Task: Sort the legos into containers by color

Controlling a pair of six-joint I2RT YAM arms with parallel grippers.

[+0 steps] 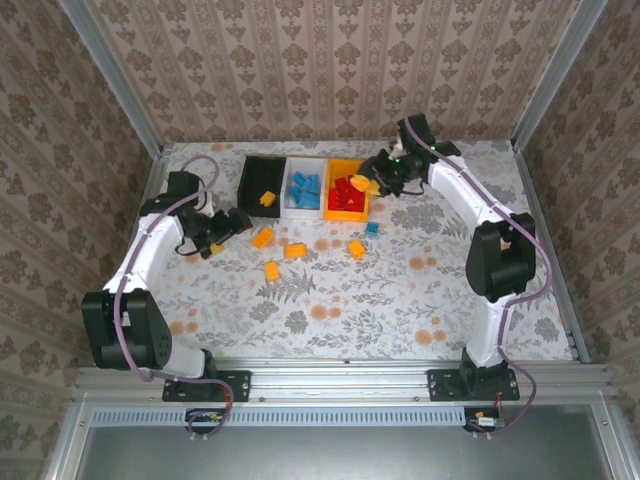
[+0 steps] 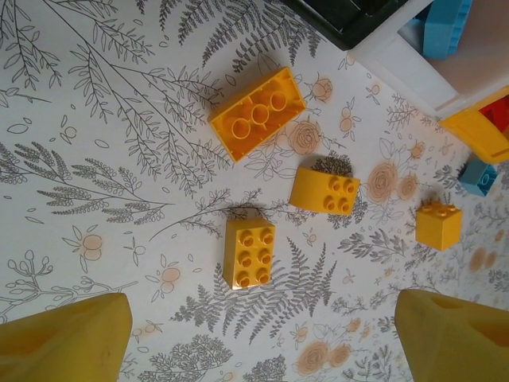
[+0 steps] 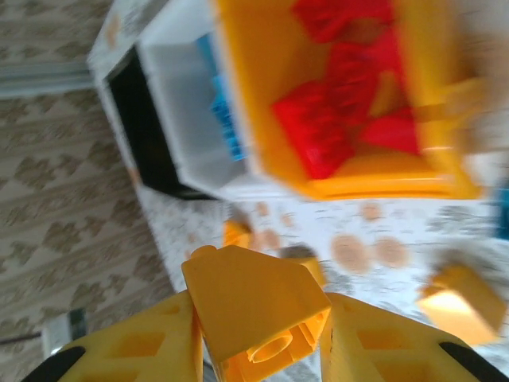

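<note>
right gripper [image 3: 262, 354] clamped on yellow brick [image 3: 250, 298]; black bin [image 3: 147, 135] far left of its fingers [image 3: 382, 350], beyond orange bin [image 3: 382, 187] and white bin [image 3: 191, 119] | left gripper [image 2: 258, 342] spread wide, empty; loose yellow bricks [image 2: 249, 253] just ahead of its fingers [image 2: 64, 338]

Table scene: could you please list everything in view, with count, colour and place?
Black bin: one, black, row's left end.
Binned yellow brick: one, yellow, inside the black bin.
White bin: one, white, row's middle.
Blue bricks: several, blue, in the white bin.
Orange bin: one, orange-yellow, row's right end.
Red bricks: several, red, in the orange bin.
Loose yellow bricks: four, yellow, on the table before the bins.
Loose blue brick: one, blue, on the table near the orange bin.
Table: one, floral-patterned, under everything.
Left fingers: two, yellow, open above the loose yellow bricks.
Right fingers: two, yellow, shut on a held yellow brick by the orange bin.
</note>
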